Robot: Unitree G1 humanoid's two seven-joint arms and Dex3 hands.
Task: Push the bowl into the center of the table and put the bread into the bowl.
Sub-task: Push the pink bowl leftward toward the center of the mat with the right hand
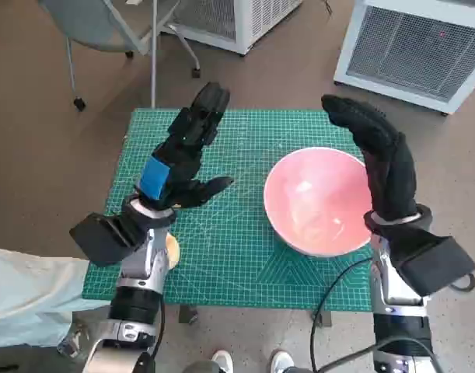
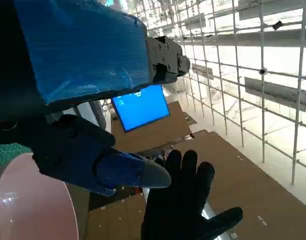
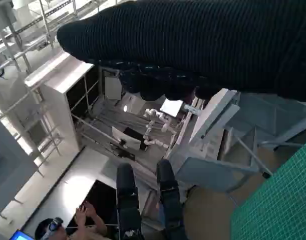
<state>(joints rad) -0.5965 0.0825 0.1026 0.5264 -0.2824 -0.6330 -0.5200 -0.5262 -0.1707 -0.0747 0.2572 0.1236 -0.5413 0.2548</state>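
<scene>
A pink bowl [image 1: 319, 200] sits on the right half of the green cutting mat [image 1: 229, 256]; its rim [image 2: 22, 200] also shows in the left wrist view. The bread [image 1: 173, 249] is a pale tan sliver at the mat's left front edge, mostly hidden under my left forearm. My left hand [image 1: 183, 159] hovers over the mat's left half, fingers stretched out and holding nothing. My right hand [image 1: 381, 155] stands beside the bowl's right rim, fingers straight and empty; it does not touch the rim. The glove [image 2: 185, 210] shows in the left wrist view too.
A wheeled chair [image 1: 105, 31] stands beyond the table's far left corner. White grilled units [image 1: 416, 47] stand on the floor at the far right. Someone's shoes [image 1: 249, 361] show at the table's near edge. A person [image 3: 67, 225] appears in the right wrist view.
</scene>
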